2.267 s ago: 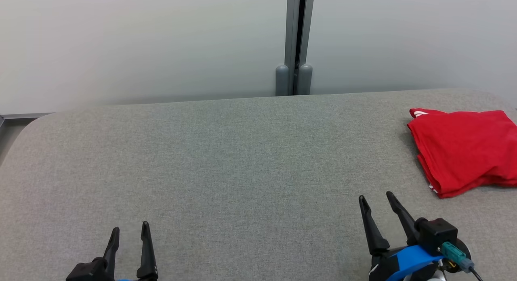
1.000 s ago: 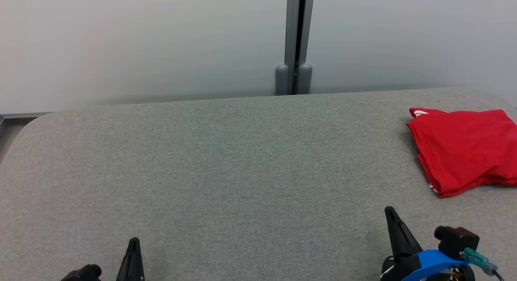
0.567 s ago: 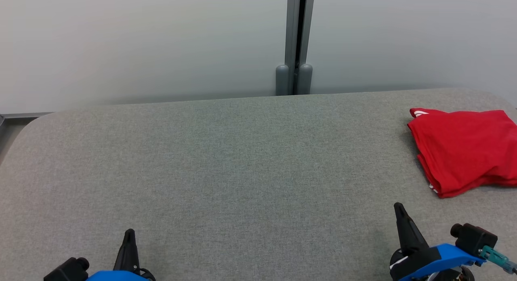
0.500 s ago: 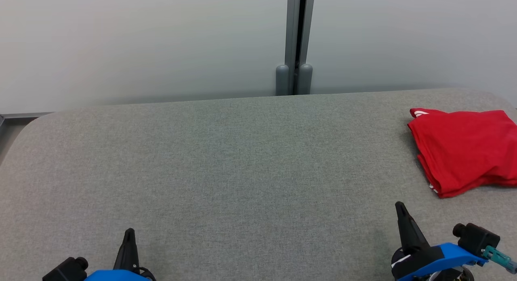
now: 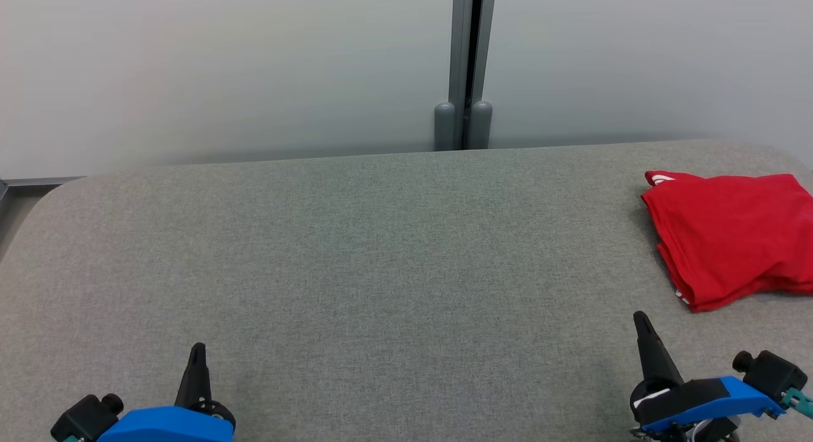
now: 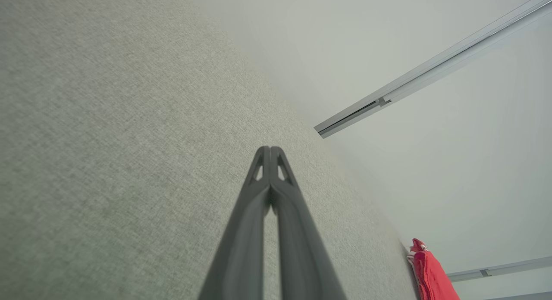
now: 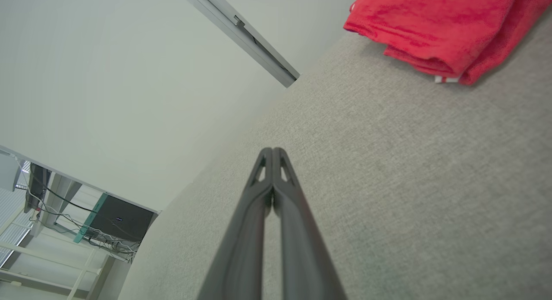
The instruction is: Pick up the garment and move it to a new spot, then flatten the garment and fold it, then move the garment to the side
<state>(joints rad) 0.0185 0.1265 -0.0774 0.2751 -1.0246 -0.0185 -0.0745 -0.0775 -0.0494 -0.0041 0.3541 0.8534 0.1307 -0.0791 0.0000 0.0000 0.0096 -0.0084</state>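
Note:
The garment (image 5: 730,235) is red, folded into a neat stack, lying at the far right of the grey fabric table (image 5: 381,251); its right part runs past the head view's edge. It also appears in the right wrist view as a red garment (image 7: 435,28) at the top right, and as a red garment (image 6: 433,276) sliver at the lower right of the left wrist view. My left gripper (image 5: 197,353) sits shut and empty at the lower left. My right gripper (image 5: 641,324) is shut and empty at the lower right, just in front of and left of the garment, not touching it.
A pale wall (image 5: 222,67) with a grey vertical post (image 5: 467,67) stands right behind the table's far edge. The table's left corner is rounded. In the right wrist view, a desk with cables and a dark box (image 7: 114,222) stands beyond the table's left end.
Both grippers went from open to shut over the last two seconds, and both wrists have rolled. In the last second the left gripper rose slightly in view and the right drifted right.

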